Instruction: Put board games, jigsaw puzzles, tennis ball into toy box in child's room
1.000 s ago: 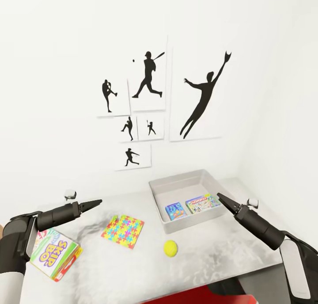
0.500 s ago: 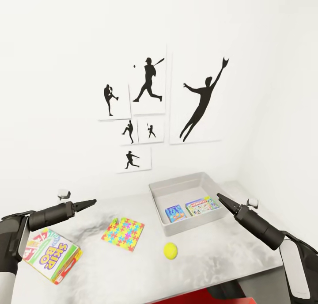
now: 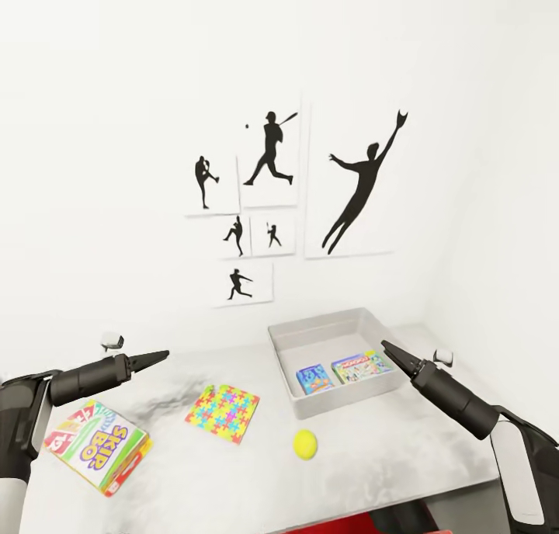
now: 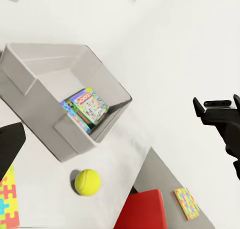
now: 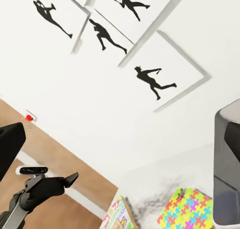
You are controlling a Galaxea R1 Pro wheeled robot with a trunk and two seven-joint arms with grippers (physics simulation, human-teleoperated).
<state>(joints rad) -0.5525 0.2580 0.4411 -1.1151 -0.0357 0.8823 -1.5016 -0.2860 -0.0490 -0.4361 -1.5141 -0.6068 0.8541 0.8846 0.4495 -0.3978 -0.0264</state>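
The light-grey toy box (image 3: 289, 363) stands at the back right of the table (image 3: 388, 449). A small blue board game (image 3: 314, 379) and the green Monopoly box (image 3: 361, 366) lie in it; they also show in the toy box (image 4: 60, 69) in the left wrist view. A Skip-Bo board game (image 3: 97, 443) lies front left, a jigsaw puzzle (image 3: 223, 414) in the middle, and the tennis ball (image 3: 304, 444) in front of the box. Another jigsaw puzzle (image 4: 186, 203) lies below, past the table's edge. My left gripper (image 3: 161, 355) hovers above the Skip-Bo box, open and empty. My right gripper (image 3: 387, 349) hangs open over the box's right corner.
Black sports-silhouette pictures (image 3: 353, 185) hang on the white wall behind the table. The wall's corner closes in on the right. A red shape (image 4: 142, 211) sits just under the table's front edge.
The head camera has shifted a little, so the whole scene sits slightly right and lower. My left arm drew back to the left, uncovering the Skip-Bo box. The right arm held still.
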